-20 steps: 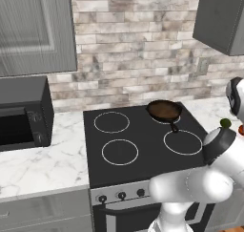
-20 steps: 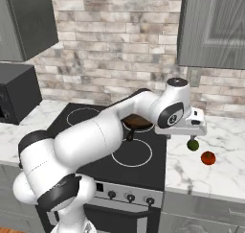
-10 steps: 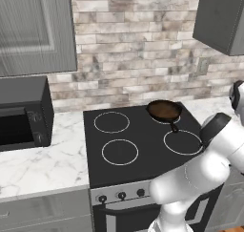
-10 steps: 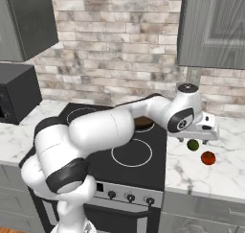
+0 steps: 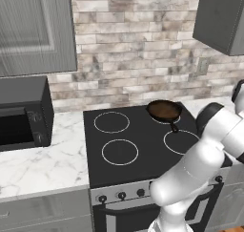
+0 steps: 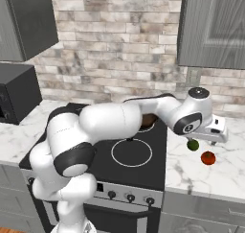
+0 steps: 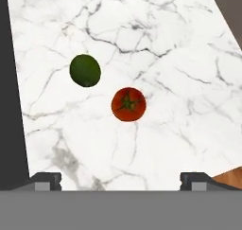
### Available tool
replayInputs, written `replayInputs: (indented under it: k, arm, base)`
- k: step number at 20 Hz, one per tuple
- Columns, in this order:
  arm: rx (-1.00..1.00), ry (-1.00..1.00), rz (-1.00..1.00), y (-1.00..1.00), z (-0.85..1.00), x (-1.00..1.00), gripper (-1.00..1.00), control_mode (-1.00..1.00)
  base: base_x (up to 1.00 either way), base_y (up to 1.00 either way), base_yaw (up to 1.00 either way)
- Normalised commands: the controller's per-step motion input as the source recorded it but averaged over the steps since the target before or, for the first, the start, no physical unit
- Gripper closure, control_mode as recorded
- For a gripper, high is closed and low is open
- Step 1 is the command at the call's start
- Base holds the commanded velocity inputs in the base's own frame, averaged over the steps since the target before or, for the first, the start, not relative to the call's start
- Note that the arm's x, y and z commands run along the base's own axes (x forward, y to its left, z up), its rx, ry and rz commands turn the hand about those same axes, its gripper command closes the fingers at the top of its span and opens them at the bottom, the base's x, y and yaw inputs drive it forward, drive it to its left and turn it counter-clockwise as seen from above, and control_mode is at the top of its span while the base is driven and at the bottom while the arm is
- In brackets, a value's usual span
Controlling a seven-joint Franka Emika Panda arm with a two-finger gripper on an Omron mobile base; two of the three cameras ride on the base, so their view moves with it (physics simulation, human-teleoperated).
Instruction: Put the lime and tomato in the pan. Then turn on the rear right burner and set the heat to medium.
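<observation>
Looking from the left base view: pan (image 5: 164,110) on the back right ring of the black stove (image 5: 119,166), short handle pointing toward the front; white arm bending off to the right edge, past the stove. No fruit to be made out from this side.

Turning to the right base view: gripper (image 6: 215,137) out over the marble counter (image 6: 210,177) right of the stove, hanging above the fruit. Lime (image 6: 193,144) just beside the stove's edge, tomato (image 6: 207,157) near it, a little further right and toward the front. Both resting on the marble, apart from each other and from the hand. Pan mostly hidden behind the arm here.

Peering down through the hand view: lime (image 7: 85,70) up and to the left, tomato (image 7: 128,104) close to the middle, neither touching the other. Finger tips (image 7: 45,181) at the bottom corners, spread about as wide as they go, nothing between them. Tomato lying more nearly on the line between the fingers than the lime (both round, so no long axis to line up with). Probably a straight drop onto the tomato, or a small shift toward the stove side for the lime. Neither fruit in the pan yet; burner step not yet begun.
</observation>
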Motion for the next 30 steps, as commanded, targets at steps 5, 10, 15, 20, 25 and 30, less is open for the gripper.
replayInputs:
  k: [5, 10, 15, 20, 25, 30]
  arm:
    - [0.03, -0.04, 0.05, -0.09, 0.00, 0.15, -1.00, -1.00]
    - [0.02, 0.00, 0.13, -0.11, -0.03, 0.00, -1.00, -1.00]
    - [0.00, 0.00, 0.12, -0.01, -0.20, 0.00, -1.00, -1.00]
    - [0.00, 0.00, 0.11, 0.00, -0.41, 0.11, -1.00, -1.00]
    - [0.00, 0.04, 0.04, 0.00, -0.42, 0.34, -1.00, -1.00]
    - [0.00, 0.03, 0.00, 0.00, -0.03, 0.31, -1.00, -1.00]
  base:
    - [0.00, 0.00, 0.00]
    - [0.00, 0.00, 0.00]
    - [0.00, 0.00, 0.00]
    - [0.00, 0.00, 0.00]
    - [0.00, 0.00, 0.00]
    - [0.00, 0.00, 0.00]
